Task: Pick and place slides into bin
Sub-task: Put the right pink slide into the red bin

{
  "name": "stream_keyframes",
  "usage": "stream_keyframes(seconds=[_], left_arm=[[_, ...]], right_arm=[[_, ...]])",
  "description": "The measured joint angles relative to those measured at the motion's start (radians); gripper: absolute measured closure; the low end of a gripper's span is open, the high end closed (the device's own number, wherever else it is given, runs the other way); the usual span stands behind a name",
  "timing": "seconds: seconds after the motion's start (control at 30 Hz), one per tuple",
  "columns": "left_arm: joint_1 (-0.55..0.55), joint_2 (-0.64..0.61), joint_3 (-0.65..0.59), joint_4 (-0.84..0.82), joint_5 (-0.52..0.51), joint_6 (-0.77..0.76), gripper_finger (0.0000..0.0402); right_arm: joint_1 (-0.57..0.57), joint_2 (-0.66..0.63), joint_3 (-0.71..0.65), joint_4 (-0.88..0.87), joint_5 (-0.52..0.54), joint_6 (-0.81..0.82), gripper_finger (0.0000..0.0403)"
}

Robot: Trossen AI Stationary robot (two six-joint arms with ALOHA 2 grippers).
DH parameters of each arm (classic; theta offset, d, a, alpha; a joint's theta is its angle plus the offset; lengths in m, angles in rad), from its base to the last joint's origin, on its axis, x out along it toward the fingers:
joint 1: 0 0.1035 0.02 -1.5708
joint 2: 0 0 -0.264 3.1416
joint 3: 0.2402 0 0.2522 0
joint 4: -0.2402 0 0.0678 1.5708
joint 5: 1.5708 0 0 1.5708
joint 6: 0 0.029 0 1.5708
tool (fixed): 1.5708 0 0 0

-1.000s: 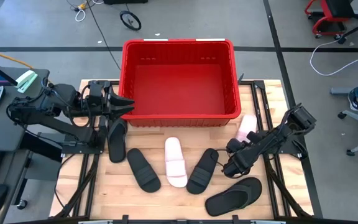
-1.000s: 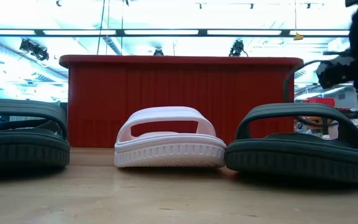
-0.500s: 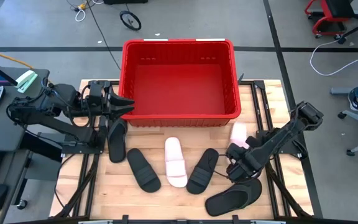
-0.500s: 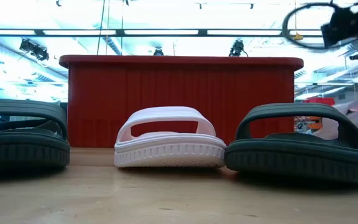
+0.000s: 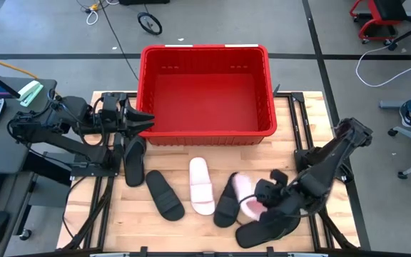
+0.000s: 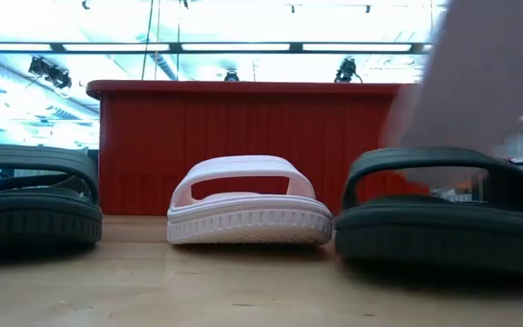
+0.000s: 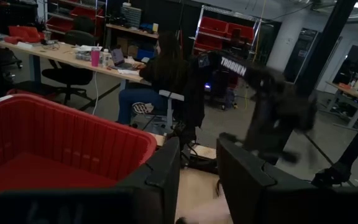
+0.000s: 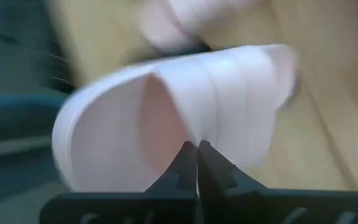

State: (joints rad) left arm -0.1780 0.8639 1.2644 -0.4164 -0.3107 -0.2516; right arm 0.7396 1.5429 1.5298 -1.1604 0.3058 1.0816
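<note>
slides are none of them in the red bin [image 5: 204, 93] yet: the right gripper [image 5: 261, 202] pinches one pink slide [image 5: 245, 195] by its strap over the black ones, five lie on the table [image 5: 309, 114], and the left gripper [image 5: 143, 120] waits spread beside the bin.

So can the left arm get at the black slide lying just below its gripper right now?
Probably yes. The left gripper hangs by the bin corner, jaws open and empty, and that black slide lies uncovered on the table with nothing over it.
</note>
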Motion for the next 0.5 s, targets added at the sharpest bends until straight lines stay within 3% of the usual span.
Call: stream_keyframes(seconds=[0.13,0.37,0.43,0.5], left_arm=[[0.0,0.0,0.0,0.0,0.0,-0.023,0.0293],[0.0,0.0,0.0,0.001,0.0,-0.034,0.0294],[0.0,0.0,0.0,0.002,0.0,-0.034,0.0294],[0.0,0.0,0.0,0.002,0.0,-0.034,0.0294]], right_arm=[[-0.003,0.001,0.199,0.092,0.201,-0.274,0.0403],[-0.128,0.0,0.478,0.064,0.776,-0.825,0.0403],[-0.218,0.0,0.524,0.061,0.86,-0.941,0.0403],[-0.328,-0.002,0.548,0.05,0.876,-0.999,0.0403]])
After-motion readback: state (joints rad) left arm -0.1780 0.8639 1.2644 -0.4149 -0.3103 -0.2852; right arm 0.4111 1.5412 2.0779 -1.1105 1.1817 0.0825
